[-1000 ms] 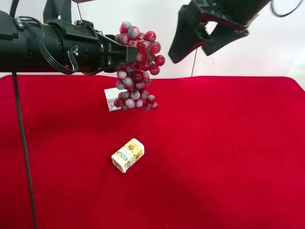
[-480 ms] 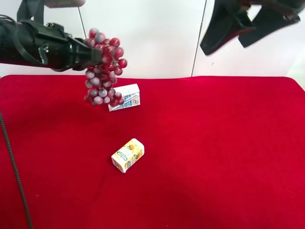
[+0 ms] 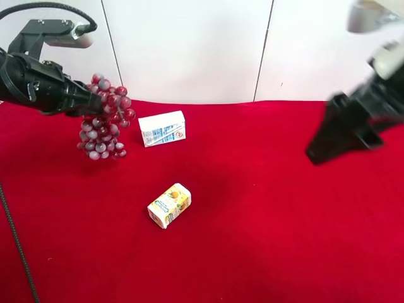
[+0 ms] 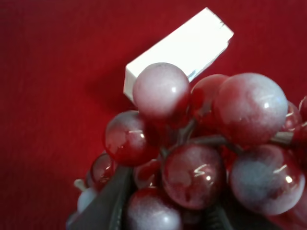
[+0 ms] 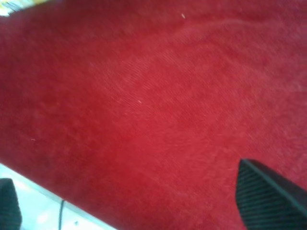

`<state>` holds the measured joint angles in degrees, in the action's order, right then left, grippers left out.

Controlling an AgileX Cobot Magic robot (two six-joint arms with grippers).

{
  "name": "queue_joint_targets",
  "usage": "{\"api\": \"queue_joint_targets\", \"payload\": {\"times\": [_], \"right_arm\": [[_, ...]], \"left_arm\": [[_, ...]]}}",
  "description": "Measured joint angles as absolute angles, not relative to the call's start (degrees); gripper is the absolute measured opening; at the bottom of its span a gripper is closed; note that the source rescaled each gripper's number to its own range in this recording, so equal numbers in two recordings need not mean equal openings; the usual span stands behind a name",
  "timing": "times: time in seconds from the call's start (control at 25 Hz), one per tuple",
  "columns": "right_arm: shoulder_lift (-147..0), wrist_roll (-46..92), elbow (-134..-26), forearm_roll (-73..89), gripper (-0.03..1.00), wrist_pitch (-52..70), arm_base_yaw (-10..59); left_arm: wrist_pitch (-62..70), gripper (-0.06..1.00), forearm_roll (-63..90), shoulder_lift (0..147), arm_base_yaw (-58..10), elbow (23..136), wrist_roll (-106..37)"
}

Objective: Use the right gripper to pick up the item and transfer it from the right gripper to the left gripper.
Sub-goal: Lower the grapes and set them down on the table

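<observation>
Now we see the grapes [image 3: 103,118] hanging in the left claw [image 3: 88,104], above the red bench [image 3: 265,208].
We find that claw clamped on the bunch's upper end, beside the white-blue carton [image 3: 162,128]; the yellow carton [image 3: 169,205] lies nearer the middle. Our right claw [image 5: 144,211] hangs empty, its fingers [image 5: 268,199] spread wide, well apart from the grapes.

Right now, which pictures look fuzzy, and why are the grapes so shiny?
Right wrist view: the red cloth is soft and smeared. Left wrist view: the grapes fill the picture, with small white glints of light; the white-blue carton is washed out. Exterior high view: the right pincer looks slightly blurred.
</observation>
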<state>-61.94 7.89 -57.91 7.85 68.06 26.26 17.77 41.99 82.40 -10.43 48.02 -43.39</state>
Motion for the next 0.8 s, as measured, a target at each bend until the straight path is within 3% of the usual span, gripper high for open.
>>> {"api": "queue_joint_targets", "payload": {"times": [0.56,0.8], "right_arm": [[-29.39,2.49,-43.68,-2.37,0.87,64.68,26.49],[-21.81,0.0,-38.75,-4.91,0.87,65.03,26.49]], "left_arm": [[30.0,0.0,17.92,86.4,-10.24,48.02,-18.84],[30.25,0.0,14.42,89.16,-10.24,48.4,-15.95]]}}
